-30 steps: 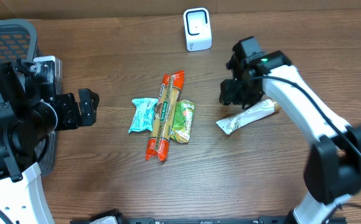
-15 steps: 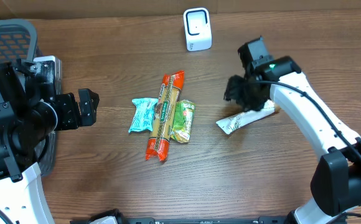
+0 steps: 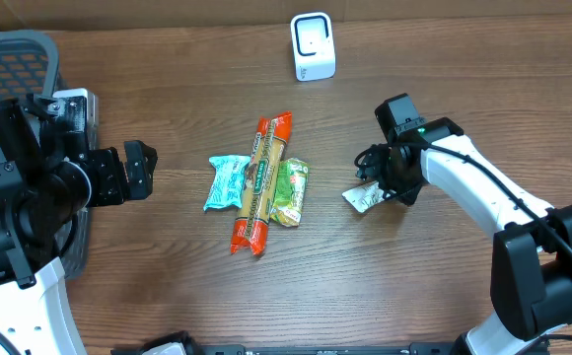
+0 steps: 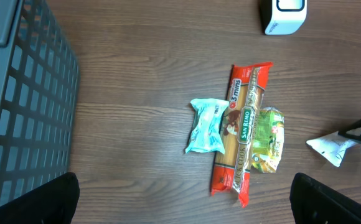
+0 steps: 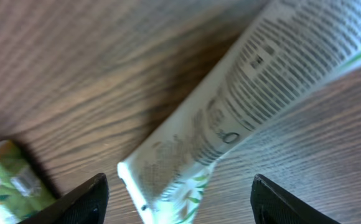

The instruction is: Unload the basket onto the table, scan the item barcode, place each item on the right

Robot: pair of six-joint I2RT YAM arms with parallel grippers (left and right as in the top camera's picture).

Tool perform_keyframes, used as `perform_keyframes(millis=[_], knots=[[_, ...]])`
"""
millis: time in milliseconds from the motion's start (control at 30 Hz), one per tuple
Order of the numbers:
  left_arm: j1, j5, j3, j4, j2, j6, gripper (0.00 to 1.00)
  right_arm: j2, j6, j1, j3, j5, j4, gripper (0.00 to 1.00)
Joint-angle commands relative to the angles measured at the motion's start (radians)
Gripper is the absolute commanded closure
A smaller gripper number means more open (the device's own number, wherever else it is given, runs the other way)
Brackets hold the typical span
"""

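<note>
The right jaws stand well apart, one finger (image 5: pixel 88 198) on each side of the white packet (image 5: pixel 243 106). A strip of bare wood shows between the packet and either finger, so they grip nothing. The packet lies flat and slanted on the counter (image 3: pixel 168 286), its crimped end lowest in the wrist view. Its face of small print is turned up, too blurred to read. From overhead most of the packet is hidden under the right wrist. Only its crimped end shows, pointing away from the right arm (image 3: pixel 483 192).

Just beside that end lies the green packet (image 3: pixel 290 191). The long orange pasta pack (image 3: pixel 259 183) touches the green packet's far side, and the teal packet (image 3: pixel 227 181) lies against the pasta pack beyond that. The white scanner (image 3: pixel 313 45) stands upright well behind the white packet, toward the counter's back edge.

The left jaws are spread as wide as they go, with nothing between the fingers (image 4: pixel 51 200). They hang far from the white packet, past the teal packet. The grey basket (image 4: pixel 18 106) sits farther from the white packet again, at the counter's edge.
</note>
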Motion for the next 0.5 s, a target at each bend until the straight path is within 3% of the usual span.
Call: perform_keyframes(millis=[0,467], knots=[[0.006,0.015,-0.012,0.001,-0.009,0.019,0.0,0.001,-0.027,0.004,-0.013,0.014,-0.002,0.26],[0.006,0.015,-0.012,0.001,-0.009,0.019,0.0,0.001,-0.262,0.003,-0.072,0.079,-0.047,0.27]])
